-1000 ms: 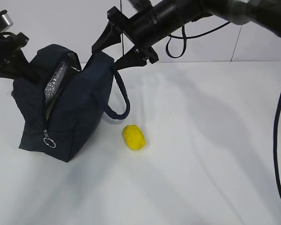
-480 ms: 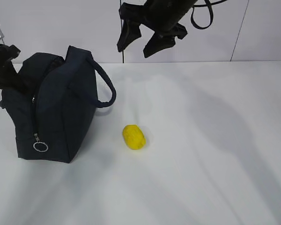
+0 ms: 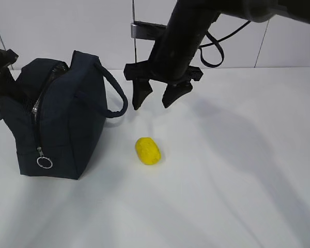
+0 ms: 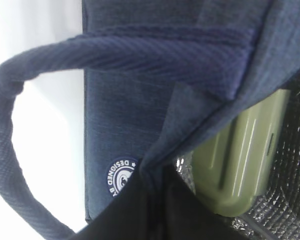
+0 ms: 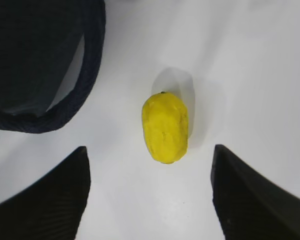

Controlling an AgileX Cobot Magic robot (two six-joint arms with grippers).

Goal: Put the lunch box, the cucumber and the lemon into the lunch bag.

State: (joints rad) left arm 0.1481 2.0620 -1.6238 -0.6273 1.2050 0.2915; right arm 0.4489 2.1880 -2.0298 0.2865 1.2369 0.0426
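White table (image 3: pixel 237 170), pale panelled wall (image 3: pixel 67 26)

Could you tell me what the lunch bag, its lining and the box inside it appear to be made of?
The lunch bag: dark navy woven fabric, matte, with visible weave and ribbed webbing on the handle. Its lining: a silvery, crinkled, foil-like sheet, probably insulating. The lunch box: smooth, moulded, likely plastic, with a soft sheen on its green lid.

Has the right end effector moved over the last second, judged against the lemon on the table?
Yes. The right end effector has come down from beside the lunch bag top and now hangs open above the lemon, which lies unmoved.
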